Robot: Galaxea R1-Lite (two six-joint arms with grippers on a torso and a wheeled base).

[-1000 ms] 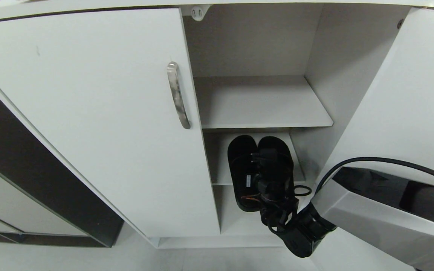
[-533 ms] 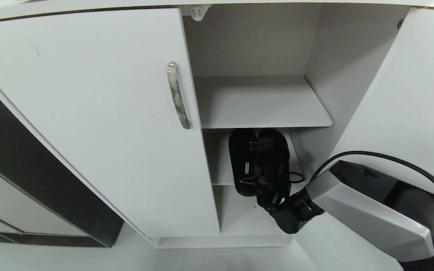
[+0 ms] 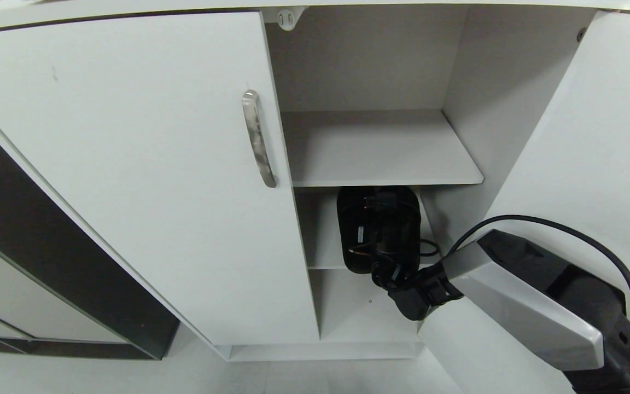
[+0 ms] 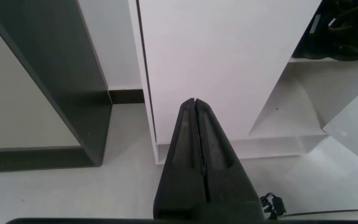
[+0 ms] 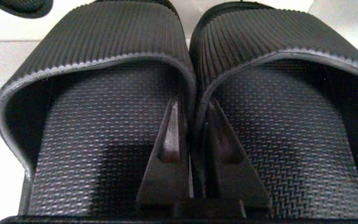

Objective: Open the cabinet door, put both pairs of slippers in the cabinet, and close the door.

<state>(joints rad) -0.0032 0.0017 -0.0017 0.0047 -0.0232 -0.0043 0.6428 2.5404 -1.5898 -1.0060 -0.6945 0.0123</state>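
A pair of black slippers [image 3: 352,227] lies side by side on the cabinet's middle shelf [image 3: 321,243], toes tucked under the upper shelf [image 3: 375,148]. My right gripper [image 3: 379,210] reaches in from the lower right and is shut on the slippers' two inner walls, pinched together [image 5: 194,106]. The ribbed straps [image 5: 120,37] arch over the fingers. The right-hand cabinet door [image 3: 594,137] stands open. My left gripper [image 4: 194,104] is shut on nothing, low in front of the closed left door [image 4: 222,62].
The left door [image 3: 129,164] carries a metal handle [image 3: 258,139]. The bottom compartment [image 3: 348,317] lies under the slippers. A dark rounded edge of another thing [image 5: 17,5] lies farther back on the shelf. Dark panels [image 3: 47,262] stand to the left.
My right arm has pushed the slippers up and deeper into the cabinet, from hanging in front of the lower opening to lying on the middle shelf under the upper shelf.
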